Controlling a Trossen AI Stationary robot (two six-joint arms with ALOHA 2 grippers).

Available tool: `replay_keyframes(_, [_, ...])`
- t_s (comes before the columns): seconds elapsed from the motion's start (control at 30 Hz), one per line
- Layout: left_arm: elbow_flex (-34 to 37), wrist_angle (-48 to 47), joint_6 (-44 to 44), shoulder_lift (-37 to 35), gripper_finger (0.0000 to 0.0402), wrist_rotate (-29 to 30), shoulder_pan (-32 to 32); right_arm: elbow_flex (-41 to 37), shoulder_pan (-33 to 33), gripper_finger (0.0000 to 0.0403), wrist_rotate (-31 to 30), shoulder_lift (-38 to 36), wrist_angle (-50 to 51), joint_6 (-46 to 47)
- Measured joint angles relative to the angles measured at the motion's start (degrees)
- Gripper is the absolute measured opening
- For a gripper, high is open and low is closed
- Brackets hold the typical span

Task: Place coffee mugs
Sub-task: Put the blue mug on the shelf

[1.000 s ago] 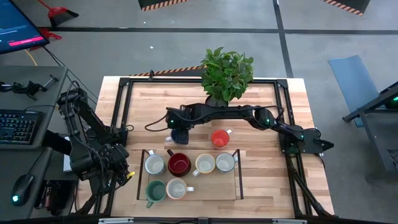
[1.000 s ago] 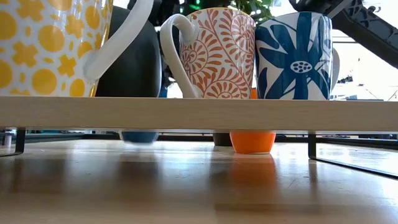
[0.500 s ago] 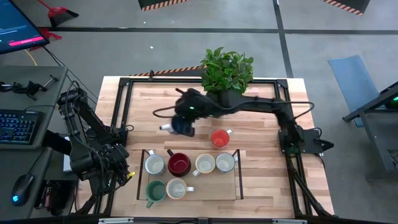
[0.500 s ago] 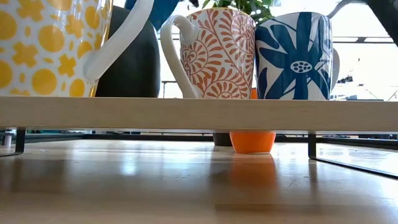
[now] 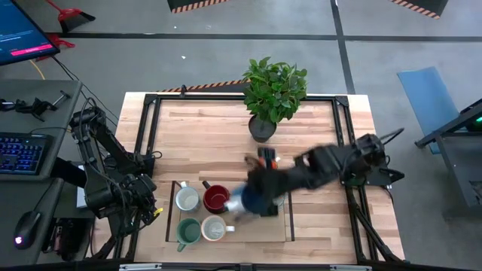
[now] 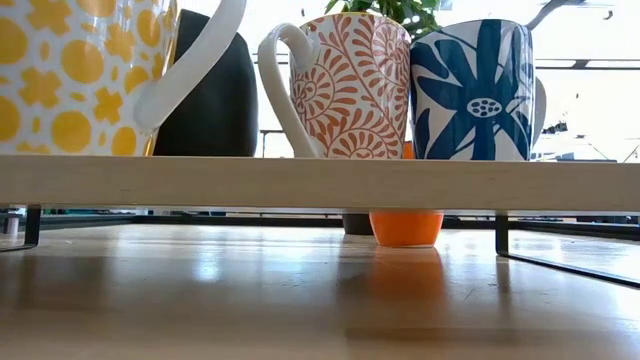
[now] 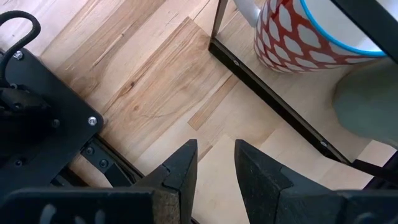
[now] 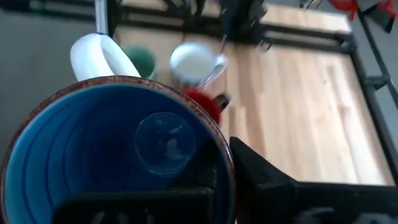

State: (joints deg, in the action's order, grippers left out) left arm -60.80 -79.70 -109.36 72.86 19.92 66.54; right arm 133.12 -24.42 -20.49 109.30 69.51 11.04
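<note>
My right gripper [image 5: 256, 197] is shut on a blue mug [image 8: 124, 149] with a white handle [image 8: 99, 56], high over the wooden rack [image 5: 226, 239]. On the rack stand a white mug [image 5: 187, 199], a dark red mug [image 5: 217, 197], a teal mug [image 5: 188, 229] and another white mug [image 5: 215, 228]; my arm hides others. An orange mug [image 6: 405, 228] stands on the table behind the rack. My left gripper [image 7: 214, 165] waits open over the table's left side. My right gripper pinches the blue mug's wall at the rim [image 8: 225, 163], one finger inside the mug and one finger [image 8: 264, 180] outside. The fingers slant down from the table's right side. The mug hangs clear of rack and table, mouth up, handle on the side away from the fingers.
A potted plant [image 5: 275, 90] stands at the far middle of the table. The rack's black frame [image 7: 273, 106] runs close by my left gripper. In the low view patterned mugs [image 6: 350, 85] line the rack's board. Bare wood lies right of the rack.
My right gripper has lifted the blue mug clear of the table left of the orange mug. It has swung fast, up and toward the near edge and the right, and is now over the rack. It has stayed shut on the mug.
</note>
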Motion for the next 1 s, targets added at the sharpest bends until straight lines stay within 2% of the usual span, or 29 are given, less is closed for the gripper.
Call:
replay_keyframes(0.17, [0.0,0.1,0.1,0.0,0.0097,0.0,0.0,-3.0,-5.3,0.0000,-2.5,0.8,1.7,7.5])
replay_keyframes(0.4, [0.0,0.0,0.0,0.0,0.0097,0.3,0.0,-11.9,-8.0,0.0000,-3.3,0.7,0.2,15.5])
replay_keyframes(0.63, [0.0,0.1,0.0,0.0,0.0097,0.3,0.0,-20.9,-7.9,0.0000,-0.2,0.7,-5.7,19.7])
replay_keyframes(1.0, [0.0,0.1,0.0,0.0,0.0097,0.3,0.0,-30.3,-7.9,0.0000,5.4,0.7,-10.7,22.2])
